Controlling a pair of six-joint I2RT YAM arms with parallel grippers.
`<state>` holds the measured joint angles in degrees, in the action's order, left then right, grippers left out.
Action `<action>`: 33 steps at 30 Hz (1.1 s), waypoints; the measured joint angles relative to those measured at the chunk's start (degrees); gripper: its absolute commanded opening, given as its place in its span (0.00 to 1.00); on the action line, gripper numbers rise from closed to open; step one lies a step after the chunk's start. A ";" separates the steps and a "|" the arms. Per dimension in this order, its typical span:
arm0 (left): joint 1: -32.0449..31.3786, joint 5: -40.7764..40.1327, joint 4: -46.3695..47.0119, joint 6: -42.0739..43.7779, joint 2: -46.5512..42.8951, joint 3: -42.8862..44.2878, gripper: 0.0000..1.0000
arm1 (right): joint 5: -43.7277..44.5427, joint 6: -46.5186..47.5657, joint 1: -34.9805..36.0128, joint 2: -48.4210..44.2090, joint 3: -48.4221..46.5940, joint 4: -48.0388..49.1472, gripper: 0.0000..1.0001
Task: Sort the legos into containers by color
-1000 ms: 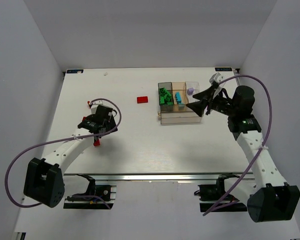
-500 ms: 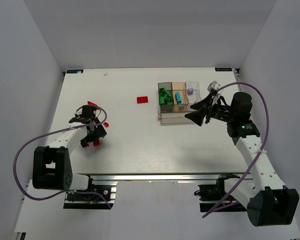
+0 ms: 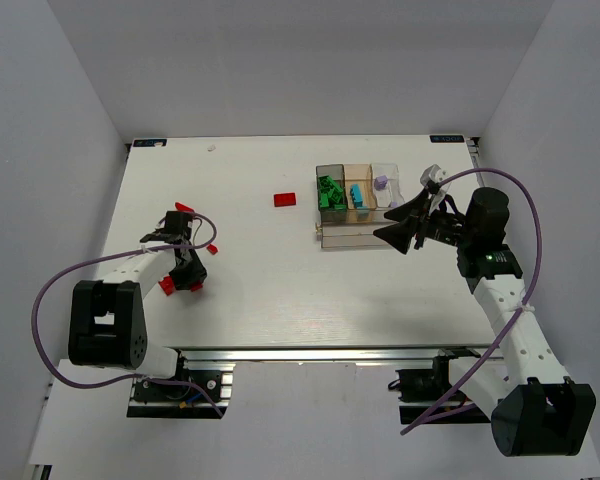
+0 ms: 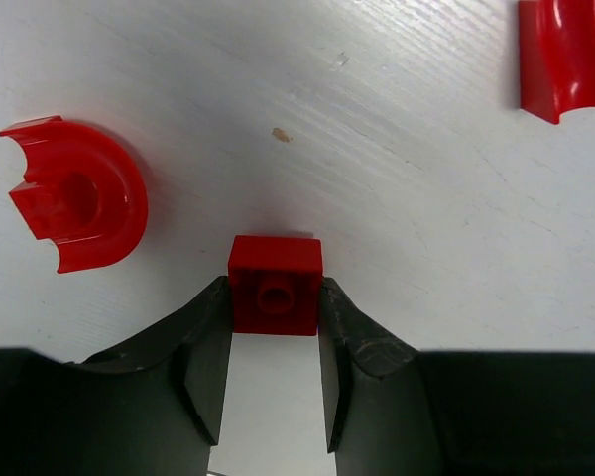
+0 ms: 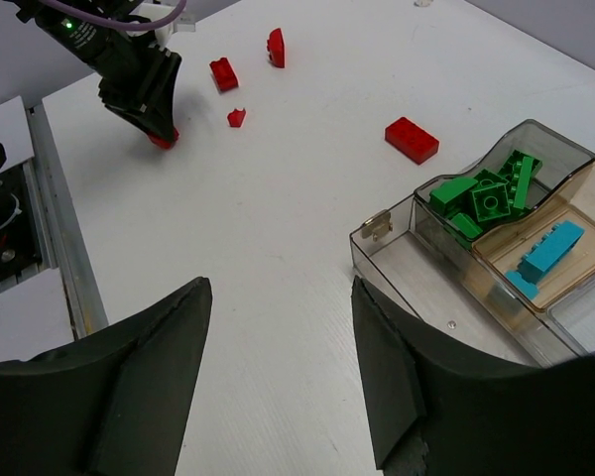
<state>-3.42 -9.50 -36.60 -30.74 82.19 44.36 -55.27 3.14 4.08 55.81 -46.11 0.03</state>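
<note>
My left gripper (image 4: 275,317) is down on the table at the left, shut on a small square red lego (image 4: 275,286), with a finger pressed on each of its sides. In the right wrist view that lego (image 5: 162,140) shows under the left gripper (image 5: 144,89). Loose red legos lie close by: an arched one (image 4: 74,193) and a curved one (image 4: 565,55). A flat red lego (image 3: 285,198) lies mid-table. The containers (image 3: 324,236) hold green legos (image 3: 330,193) and blue legos (image 3: 357,193). My right gripper (image 5: 280,288) hangs open and empty above the table, beside the containers' front.
A purple piece (image 3: 381,183) sits in the clear square compartment. The long clear compartment (image 5: 446,288) holds nothing. Two more small red pieces (image 5: 223,72) (image 5: 237,117) lie near the left gripper. The table's left edge (image 3: 110,240) is close to the left arm.
The left arm swung round to the left and lowered, and its jaws closed from wide open onto the small red lego. The right gripper shifted slightly and stayed open.
</note>
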 measured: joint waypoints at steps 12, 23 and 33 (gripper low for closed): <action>-4.15 23.85 6.32 3.76 -8.76 1.88 0.00 | -2.47 3.26 -0.74 0.37 0.04 -1.68 0.24; -25.55 36.28 16.33 4.55 8.26 25.00 0.00 | 4.04 6.36 -2.29 1.18 -0.17 -4.63 0.00; -34.38 28.00 14.36 6.10 32.20 46.18 0.03 | 4.61 5.99 -5.40 2.16 -0.13 -4.15 0.00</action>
<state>-37.80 18.50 -22.24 -24.64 114.39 90.54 -50.65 9.13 -1.32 57.98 -46.24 -4.12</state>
